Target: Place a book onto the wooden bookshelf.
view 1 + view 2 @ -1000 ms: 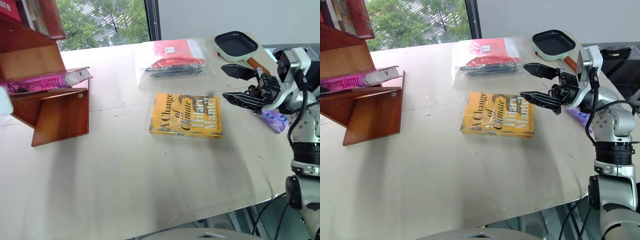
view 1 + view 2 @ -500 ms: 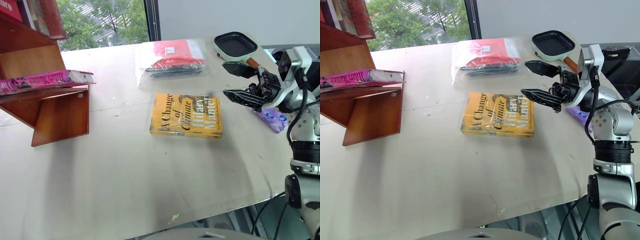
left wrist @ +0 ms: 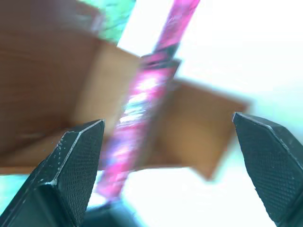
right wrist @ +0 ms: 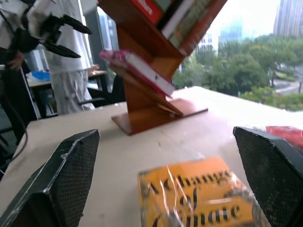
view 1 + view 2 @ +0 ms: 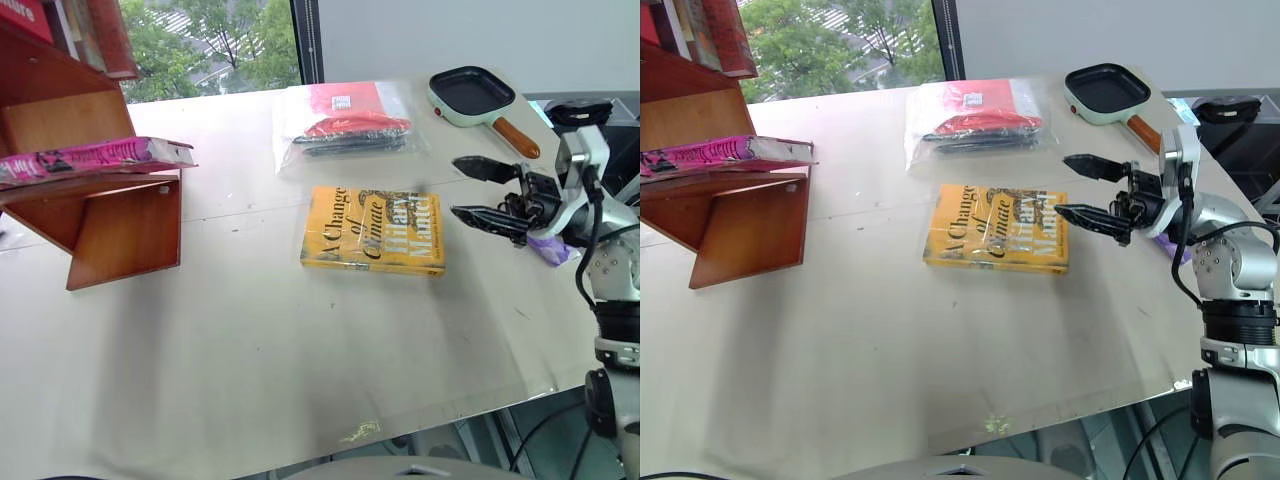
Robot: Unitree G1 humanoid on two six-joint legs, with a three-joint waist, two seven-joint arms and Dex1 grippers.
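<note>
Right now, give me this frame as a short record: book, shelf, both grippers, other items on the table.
book: pink book lies flat on a slanted board, no gripper on it
shelf: wooden bookshelf at the table's left edge
left gripper: left gripper open, facing the shelf and book
right gripper: right gripper open, empty, above the table beside the yellow book
others: bagged red item, frying pan, purple packet
table: table

Your left gripper [image 3: 168, 175] now stands open, pulled clear of the thick bright-pink paperback book [image 5: 95, 157], which lies flatter on the reddish-brown wooden bookshelf [image 5: 120, 225]. Your right gripper [image 5: 472, 190] hangs lower.
</note>
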